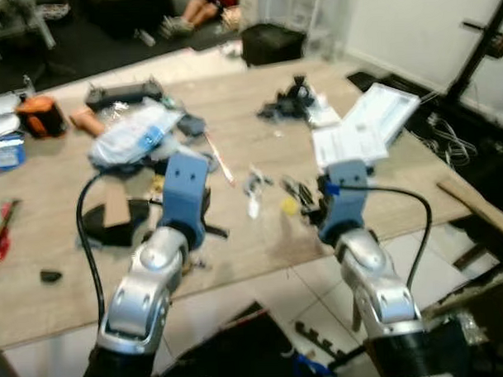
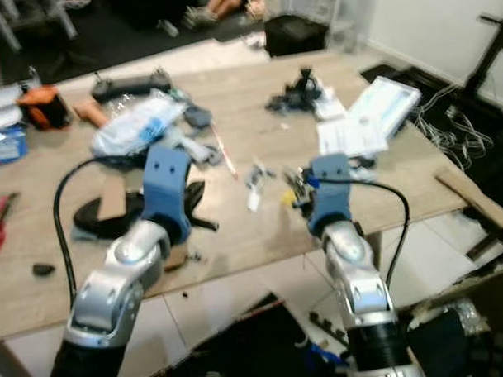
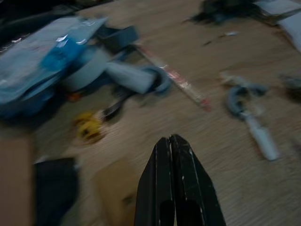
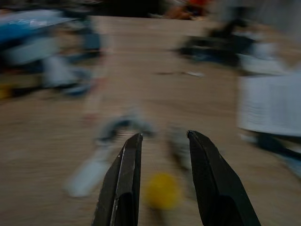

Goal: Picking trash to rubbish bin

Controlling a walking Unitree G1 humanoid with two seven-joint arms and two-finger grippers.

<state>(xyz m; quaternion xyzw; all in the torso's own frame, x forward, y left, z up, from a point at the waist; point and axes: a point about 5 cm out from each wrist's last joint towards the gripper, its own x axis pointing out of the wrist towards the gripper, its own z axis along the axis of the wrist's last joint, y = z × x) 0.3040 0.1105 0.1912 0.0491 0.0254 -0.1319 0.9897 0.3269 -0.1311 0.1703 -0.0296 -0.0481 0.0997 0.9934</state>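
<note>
You see two arms of rounded, polished silver casing, jointed in bulbous segments that catch the room light. Each wrist ends in a boxy blue housing, matte and squared off, with a small dark mark on its face. A black cable loops out from each blue housing and curves back along the arm. The left gripper [image 3: 171, 141] has two long black fingers, tapered to a narrow tip, with a slot cut into each near the base. The right gripper [image 4: 162, 141] has the same black fingers [image 4: 126, 183], smooth, slightly glossy and gently curved.
</note>
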